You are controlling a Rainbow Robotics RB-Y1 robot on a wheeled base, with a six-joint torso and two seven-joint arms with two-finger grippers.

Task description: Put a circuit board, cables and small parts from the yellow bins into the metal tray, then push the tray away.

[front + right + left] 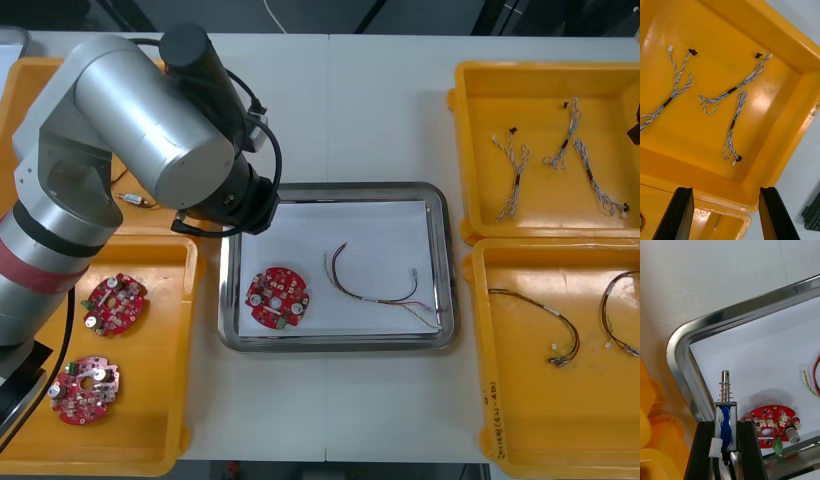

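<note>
Left gripper (727, 427) is clamped on a small metal part (726, 416) with a spring and blue wrap, above a left corner of the metal tray (681, 352). A round red circuit board (773, 425) and a red and yellow cable (380, 290) lie in the tray. Right gripper (726, 191) hangs with fingers spread above a right-hand yellow bin (782, 123) of twisted blue and white cables (733, 90).

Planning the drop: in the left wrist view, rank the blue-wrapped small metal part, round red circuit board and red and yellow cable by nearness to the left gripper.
1. Small metal part, between the left gripper's fingers.
2. Round red circuit board, in the metal tray beside them.
3. Red and yellow cable, beyond the board.
</note>
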